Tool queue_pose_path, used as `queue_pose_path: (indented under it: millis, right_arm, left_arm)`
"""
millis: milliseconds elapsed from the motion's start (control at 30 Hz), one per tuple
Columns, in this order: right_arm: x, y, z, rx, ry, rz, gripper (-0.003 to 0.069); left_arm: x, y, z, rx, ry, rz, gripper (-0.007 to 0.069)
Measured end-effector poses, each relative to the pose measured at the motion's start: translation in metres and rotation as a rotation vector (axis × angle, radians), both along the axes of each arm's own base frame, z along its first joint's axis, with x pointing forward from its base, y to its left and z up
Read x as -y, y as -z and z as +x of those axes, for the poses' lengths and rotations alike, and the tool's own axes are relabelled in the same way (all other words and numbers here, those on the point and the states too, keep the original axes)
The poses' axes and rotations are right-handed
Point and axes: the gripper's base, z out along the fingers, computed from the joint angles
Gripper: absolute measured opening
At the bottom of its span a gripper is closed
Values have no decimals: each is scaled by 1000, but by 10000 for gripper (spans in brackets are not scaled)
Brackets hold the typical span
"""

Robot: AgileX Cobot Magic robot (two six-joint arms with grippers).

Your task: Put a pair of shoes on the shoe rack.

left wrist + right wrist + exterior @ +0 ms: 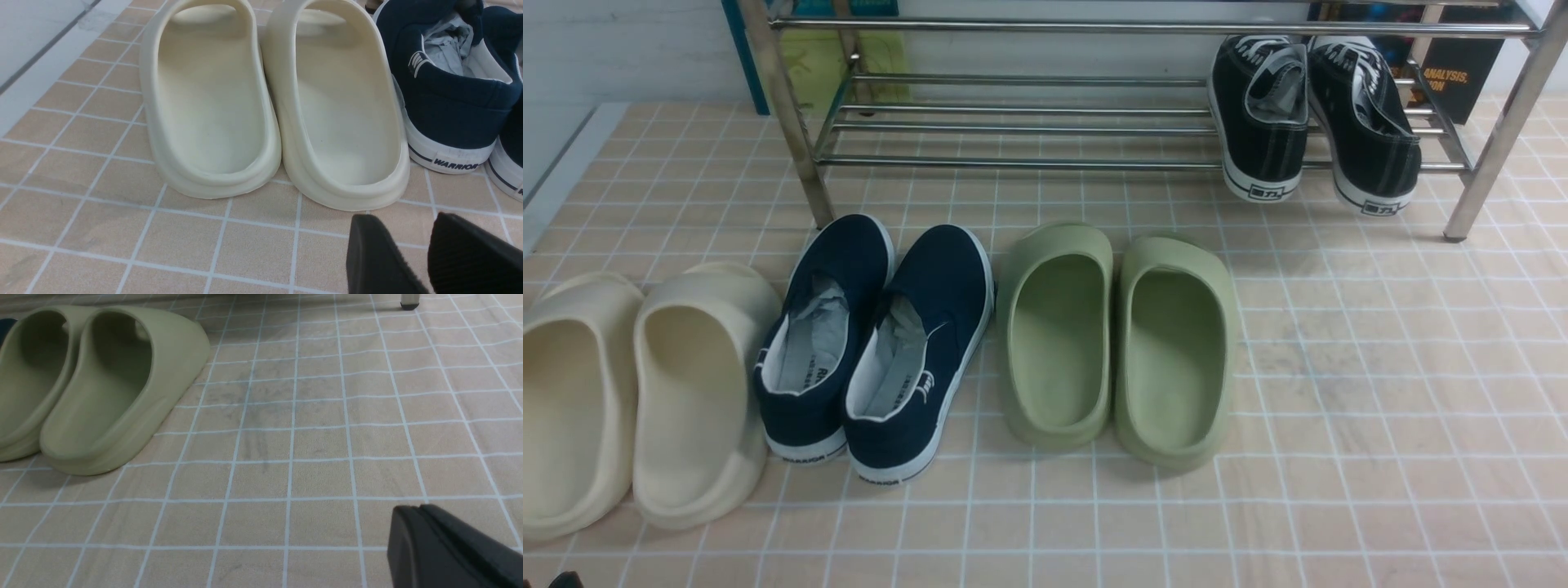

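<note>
**On the rack: sneakers parked**

At far right of the shoe rack (1013,122), lower shelf, both black sneakers (1311,114) sit side by side, heels hanging over the front bar. Left claw (408,245) is open, empty, low over tiles nr cream slippers (278,102). Right claw (412,535) is closed, empty, over bare tiled floor beside green slippers (102,384).

Black sneakers on the rack, three pairs on the floor

The pair of shoes (1311,114) sits on the shoe rack (1029,122) — far right, heels outward; near it lie cream slippers (637,392), navy slip-ons (874,343) and green slippers (1115,343).
</note>
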Motion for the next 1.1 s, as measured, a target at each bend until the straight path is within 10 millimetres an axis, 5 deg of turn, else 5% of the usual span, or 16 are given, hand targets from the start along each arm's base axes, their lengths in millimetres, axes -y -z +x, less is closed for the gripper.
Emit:
queue_pose_path:
  millis: [1100]
  right_arm:
    - [0, 0, 0, 0, 0, 0, 8]
  left_arm:
    - [0, 0, 0, 0, 0, 0, 239]
